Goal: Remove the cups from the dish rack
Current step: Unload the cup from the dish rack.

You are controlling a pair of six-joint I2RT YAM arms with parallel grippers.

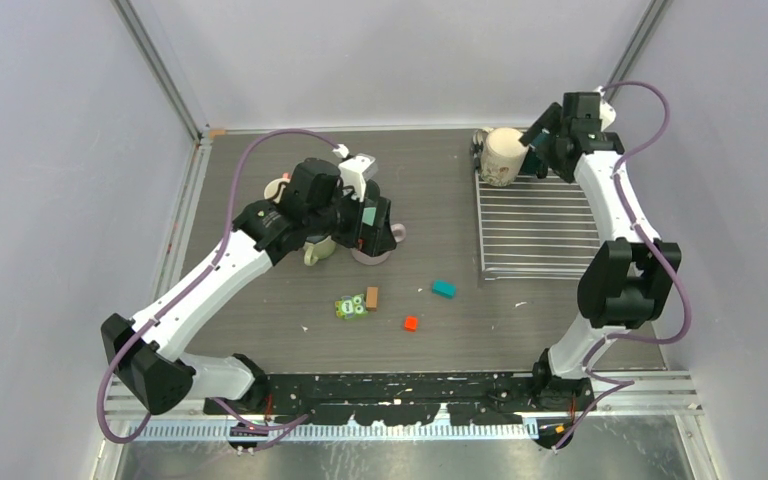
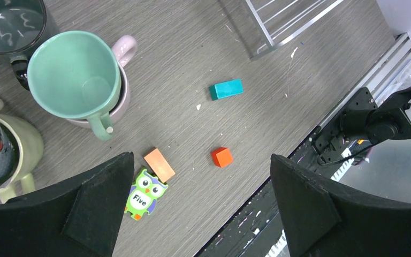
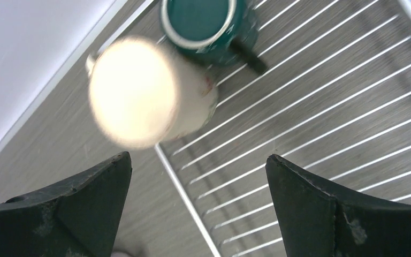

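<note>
- Dish rack (image 1: 540,230) lies flat on the right side of the table (image 1: 430,180). Two cups stand on it, both at its far left corner.
- Cream mug (image 1: 505,155) is at that corner, against the rim. In the right wrist view it is blurred and appears to be mouth-down.
- Dark teal mug (image 3: 206,21) stands upside down just beside the cream mug, mouth down, on the bars. The rest of the rack is bare wire.
- Right gripper (image 3: 198,158) hangs above these two cups with its fingers spread wide. Nothing is between them and they touch neither mug.
- Left gripper (image 2: 200,160) is over the table left of centre, also spread wide and holding nothing.
- Cups on the table are clustered under and beside the left arm.
- Light teal mug (image 2: 69,69) sits nested inside the mauve-pink mug (image 2: 126,48), both upright.
- Dark mug (image 2: 5,24) stands just beyond that pair, upright.
- Pale green mug (image 2: 24,144) is near the left edge of the left wrist view. Something cylindrical with print is inside it, and I cannot tell what it is.
- Loose items lie on the table between the cluster and the rack: teal block (image 2: 226,89), red-orange cube (image 2: 222,157), orange block (image 2: 159,164) and owl puzzle piece (image 2: 143,194). The orange block touches the owl piece, and the other two lie apart.
</note>
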